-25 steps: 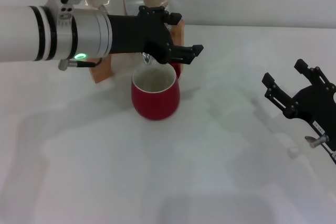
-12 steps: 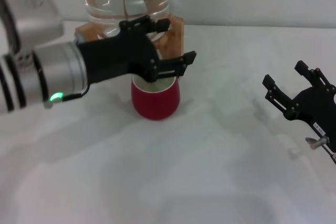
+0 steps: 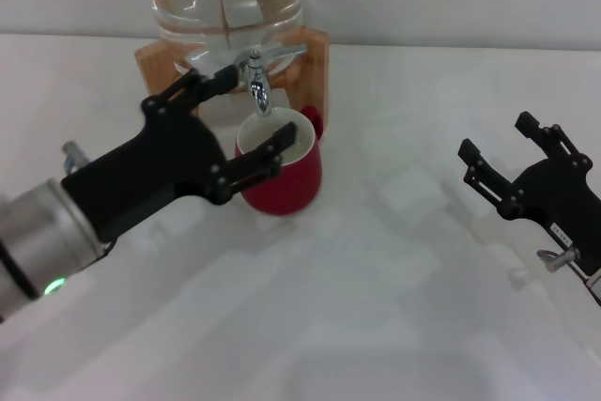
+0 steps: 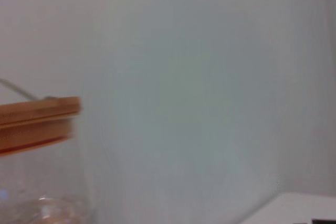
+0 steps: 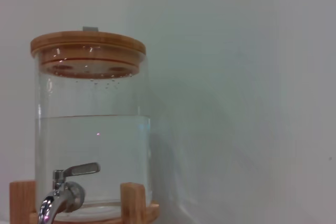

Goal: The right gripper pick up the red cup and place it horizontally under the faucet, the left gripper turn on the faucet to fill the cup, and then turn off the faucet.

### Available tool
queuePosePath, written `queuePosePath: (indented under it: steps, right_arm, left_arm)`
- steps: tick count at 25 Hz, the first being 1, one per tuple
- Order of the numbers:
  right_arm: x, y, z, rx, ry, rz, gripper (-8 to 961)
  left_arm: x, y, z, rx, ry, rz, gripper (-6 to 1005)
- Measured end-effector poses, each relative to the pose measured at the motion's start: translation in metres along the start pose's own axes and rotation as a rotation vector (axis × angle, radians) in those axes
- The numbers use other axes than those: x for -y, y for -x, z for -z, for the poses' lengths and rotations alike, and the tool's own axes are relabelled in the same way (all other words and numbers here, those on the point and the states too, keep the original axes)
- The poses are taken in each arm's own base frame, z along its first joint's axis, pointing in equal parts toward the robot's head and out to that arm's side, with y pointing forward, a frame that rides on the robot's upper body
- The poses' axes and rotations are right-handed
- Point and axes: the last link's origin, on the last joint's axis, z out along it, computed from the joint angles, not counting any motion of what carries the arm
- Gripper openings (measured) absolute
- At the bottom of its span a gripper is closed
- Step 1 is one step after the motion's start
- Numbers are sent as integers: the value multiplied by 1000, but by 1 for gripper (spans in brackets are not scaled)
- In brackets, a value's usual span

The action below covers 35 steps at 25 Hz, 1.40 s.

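The red cup [image 3: 279, 172] stands upright on the white tabletop [image 3: 376, 307], right under the spout of the faucet [image 3: 255, 75], its handle turned toward the wooden stand [image 3: 315, 53]. So the placing looks done, and the step in hand is a faucet one; whether water runs cannot be told from these views. The left claw [image 3: 230, 124] hangs open just before the cup and higher than the lever, prongs spread, one across the cup's near rim, gripping nothing. Any next move on the lever would call for staying above the cup's rim without nudging it, since claw, cup and spout crowd together there. The right claw [image 3: 512, 161] sits open and empty well apart at the right, with bare tabletop between. Room is wide in front and to the right; behind, the glass jar [image 5: 92, 129] and stand close it off
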Motion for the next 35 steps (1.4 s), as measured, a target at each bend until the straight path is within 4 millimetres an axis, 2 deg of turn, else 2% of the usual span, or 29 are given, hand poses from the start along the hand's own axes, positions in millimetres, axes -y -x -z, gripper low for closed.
queuePosePath:
  steps: [9, 19, 24, 35]
  right_arm:
    - [-3, 4, -4, 21, 16, 5, 838]
    - [-4, 11, -19, 48, 33, 12, 838]
    - [3, 13, -20, 50, 1, 8, 838]
    - [24, 13, -14, 51, -94, 14, 838]
  left_arm:
    - [-7, 25, 36, -188, -149, -7, 873]
    - [10, 46, 65, -238, -374, 31, 873]
    - [19, 55, 73, -224, -445, 39, 873]
    - [33, 70, 76, -229, -534, 92, 873]
